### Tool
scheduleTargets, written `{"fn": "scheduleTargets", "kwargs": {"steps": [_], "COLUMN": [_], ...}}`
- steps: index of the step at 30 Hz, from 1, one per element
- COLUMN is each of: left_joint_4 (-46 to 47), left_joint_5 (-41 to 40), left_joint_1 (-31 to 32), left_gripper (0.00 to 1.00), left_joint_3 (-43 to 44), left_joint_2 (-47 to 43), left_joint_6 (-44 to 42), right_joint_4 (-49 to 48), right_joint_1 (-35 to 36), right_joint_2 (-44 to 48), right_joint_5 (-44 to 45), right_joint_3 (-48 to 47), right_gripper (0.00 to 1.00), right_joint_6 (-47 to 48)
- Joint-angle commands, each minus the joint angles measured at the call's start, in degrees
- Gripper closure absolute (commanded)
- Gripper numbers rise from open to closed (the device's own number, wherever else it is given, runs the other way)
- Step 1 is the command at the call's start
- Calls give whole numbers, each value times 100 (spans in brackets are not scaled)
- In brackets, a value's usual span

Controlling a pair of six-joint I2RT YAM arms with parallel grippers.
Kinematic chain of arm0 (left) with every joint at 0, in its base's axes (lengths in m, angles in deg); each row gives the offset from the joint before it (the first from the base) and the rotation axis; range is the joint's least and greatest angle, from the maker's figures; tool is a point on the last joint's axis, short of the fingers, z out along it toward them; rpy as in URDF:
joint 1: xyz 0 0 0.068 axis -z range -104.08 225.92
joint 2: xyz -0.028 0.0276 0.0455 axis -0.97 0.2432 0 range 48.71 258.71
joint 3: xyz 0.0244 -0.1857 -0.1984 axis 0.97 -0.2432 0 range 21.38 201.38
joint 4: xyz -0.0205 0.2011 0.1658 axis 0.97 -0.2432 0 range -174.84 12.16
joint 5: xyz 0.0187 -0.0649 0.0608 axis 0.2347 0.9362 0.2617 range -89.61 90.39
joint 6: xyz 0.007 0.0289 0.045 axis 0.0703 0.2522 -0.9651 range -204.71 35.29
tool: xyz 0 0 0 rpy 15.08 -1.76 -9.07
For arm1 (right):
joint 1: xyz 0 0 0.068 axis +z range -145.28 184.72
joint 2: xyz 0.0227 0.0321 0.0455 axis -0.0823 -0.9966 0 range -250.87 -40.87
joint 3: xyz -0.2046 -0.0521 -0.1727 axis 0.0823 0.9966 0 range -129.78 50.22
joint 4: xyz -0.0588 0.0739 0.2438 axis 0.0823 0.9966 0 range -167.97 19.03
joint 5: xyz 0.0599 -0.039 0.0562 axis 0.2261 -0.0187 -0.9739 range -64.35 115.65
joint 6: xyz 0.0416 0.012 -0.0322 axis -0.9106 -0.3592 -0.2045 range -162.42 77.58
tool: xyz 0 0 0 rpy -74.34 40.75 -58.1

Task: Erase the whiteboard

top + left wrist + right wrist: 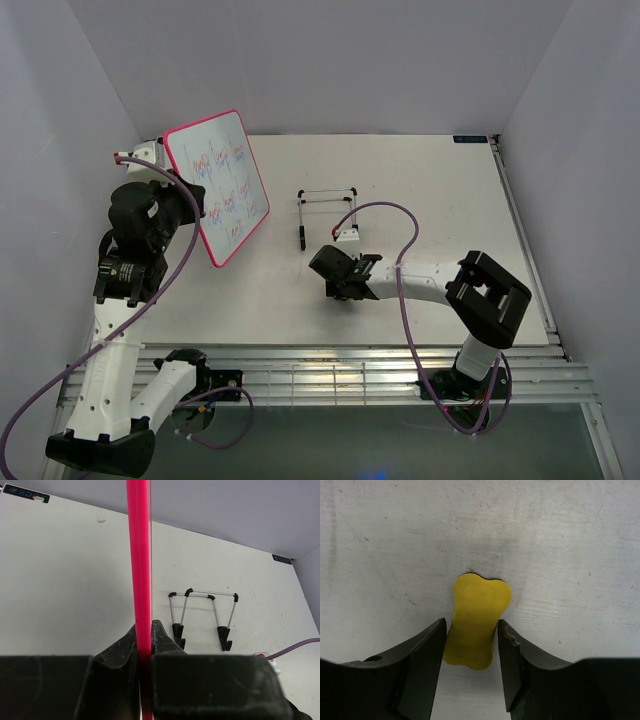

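The left tool [144, 639] is clamped on the pink edge of the whiteboard [222, 185], which hangs tilted above the surface [430, 190] at ten o'clock. The right tool [471, 645] pinches the yellow eraser [479, 602] near centre. Wiping pressure could twist the scribbled board out of that thin edge grip.

Overhead table [450, 200] view; two close wrist views

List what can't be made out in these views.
1. Top view: scribbles on the whiteboard are too small to read.
2. Left wrist: whiteboard seen edge-on, its face hidden.
3. Top view: yellow eraser hidden under the right fingers.
4. Right wrist: whether those fingers actually press the eraser; the gaps are too fine to tell.
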Motion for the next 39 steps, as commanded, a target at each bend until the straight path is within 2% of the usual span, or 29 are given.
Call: {"fn": "scheduleTargets", "kwargs": {"steps": [1, 7, 14, 28, 33, 34, 35, 37, 38, 39], "left_joint_4": [950, 967, 958, 976, 967, 958, 958, 958, 950, 932], "left_joint_5": [5, 5, 5, 199, 190, 190, 207, 208, 216, 225], "left_joint_1": [29, 47, 73, 108, 117, 126, 117, 134, 126, 134], "left_gripper": [100, 100, 100, 100, 100, 100, 100, 100, 100, 100], "left_joint_3": [171, 144, 153, 126, 118, 126, 126, 144, 144, 170], "left_joint_2": [-274, -282, -300, -300, -326, -317, -317, -317, -317, -317], "left_joint_6": [12, 3, -24, -76, -94, -85, -94, -94, -94, -94], "right_joint_4": [-59, -59, -68, -94, -147, -155, -182, -226, -243, -287], "right_joint_1": [20, 20, 11, -95, -103, -104, -104, -104, -104, -104], "right_joint_2": [-20, -29, -37, -99, -73, -81, -73, -55, -12, 24], "right_joint_5": [250, 285, 329, 277, 259, 250, 233, 215, 198, 197], "right_joint_3": [-80, -44, -18, -44, 26, 35, 52, 87, 131, 157], "right_gripper": [49, 48, 54, 52, 54, 55, 62, 67, 74, 76], "right_joint_6": [-133, -177, -186, -283, -274, -274, -265, -256, -256, -248]}}
